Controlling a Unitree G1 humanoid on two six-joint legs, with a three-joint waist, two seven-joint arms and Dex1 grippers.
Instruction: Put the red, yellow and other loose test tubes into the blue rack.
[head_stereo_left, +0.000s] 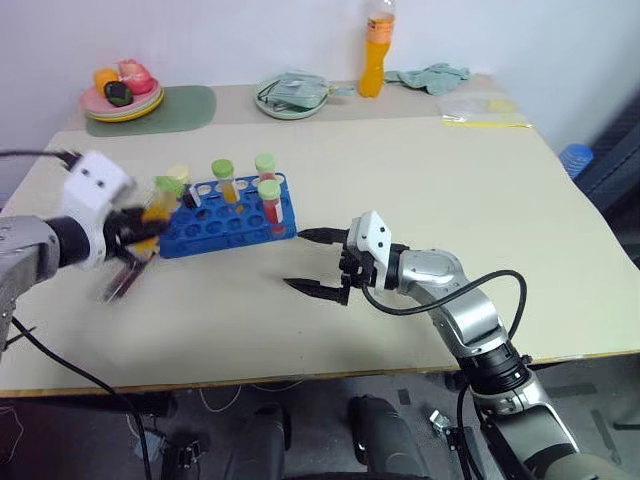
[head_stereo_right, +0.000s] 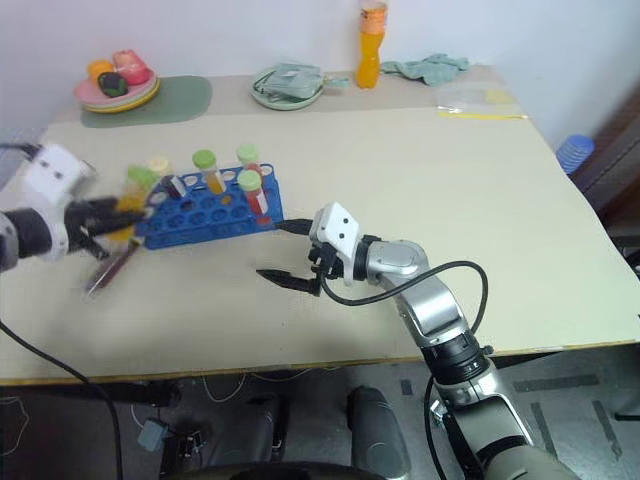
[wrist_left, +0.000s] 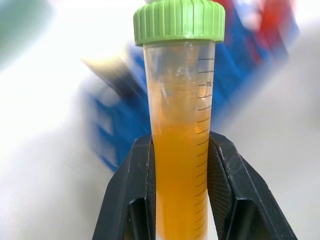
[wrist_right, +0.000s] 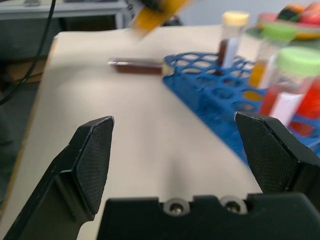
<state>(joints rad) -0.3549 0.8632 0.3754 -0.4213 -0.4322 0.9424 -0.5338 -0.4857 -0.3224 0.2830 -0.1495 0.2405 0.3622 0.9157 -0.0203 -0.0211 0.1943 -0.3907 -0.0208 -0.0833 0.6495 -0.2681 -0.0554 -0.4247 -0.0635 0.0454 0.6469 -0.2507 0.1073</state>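
Note:
My left gripper (head_stereo_left: 148, 224) is shut on a yellow-orange test tube (wrist_left: 180, 150) with a green cap. It holds the tube above the table, just off the left end of the blue rack (head_stereo_left: 232, 232). Several capped tubes stand in the rack, among them a red one (head_stereo_left: 270, 203). A dark maroon tube (head_stereo_left: 122, 282) lies flat on the table below my left gripper. My right gripper (head_stereo_left: 297, 260) hangs open and empty just right of the rack, its fingers pointing toward the rack.
At the back stand a tall orange drink bottle (head_stereo_left: 377, 50), a green plate (head_stereo_left: 290, 100) with a cloth, and a plate of toy fruit (head_stereo_left: 122, 98) on a green mat. A teal cloth (head_stereo_left: 430, 75) and a plastic bag (head_stereo_left: 485, 108) lie back right.

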